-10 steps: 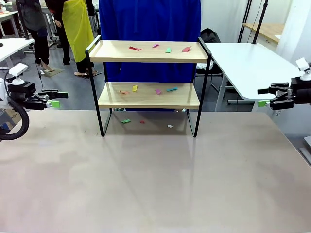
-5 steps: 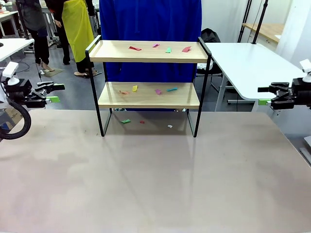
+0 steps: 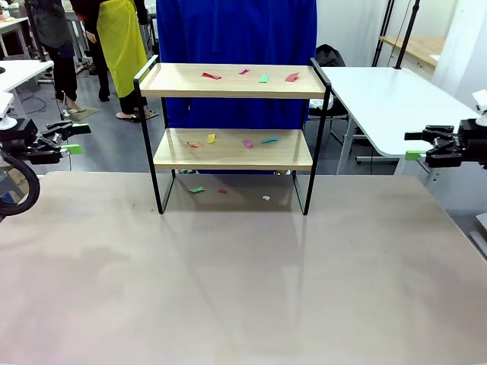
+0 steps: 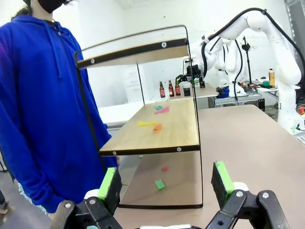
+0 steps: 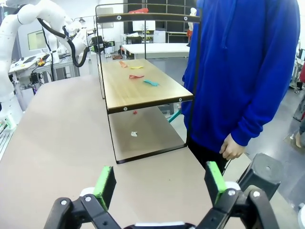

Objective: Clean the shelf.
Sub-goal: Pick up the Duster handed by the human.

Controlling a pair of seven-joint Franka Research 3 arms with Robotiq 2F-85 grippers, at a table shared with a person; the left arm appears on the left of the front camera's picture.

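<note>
Black, green-padded left end effector point(image 3: 74, 138): jaws wide, beyond the beige tabletop's point(image 3: 243, 281) far left corner. Two-tier light wooden shelf point(image 3: 228, 158) in thin black frame stands mid far edge, coloured paper scraps point(image 3: 248, 143) on both boards. Matching right end effector point(image 3: 412, 146): jaws wide, beyond far right corner.

Bright workshop with white walls point(image 3: 354, 30) and a grey floor point(image 3: 106, 133). A wide beige tabletop point(image 3: 228, 289) lies in the foreground. Beyond it, at the right, stands a white table point(image 3: 388, 99), with black poles point(image 3: 408, 30) and a wooden desk point(image 3: 418, 47) behind. A second white table point(image 3: 19, 72) sits far left. The left wrist view shows brown bottles point(image 4: 170, 89) on a distant table point(image 4: 209, 91).
</note>
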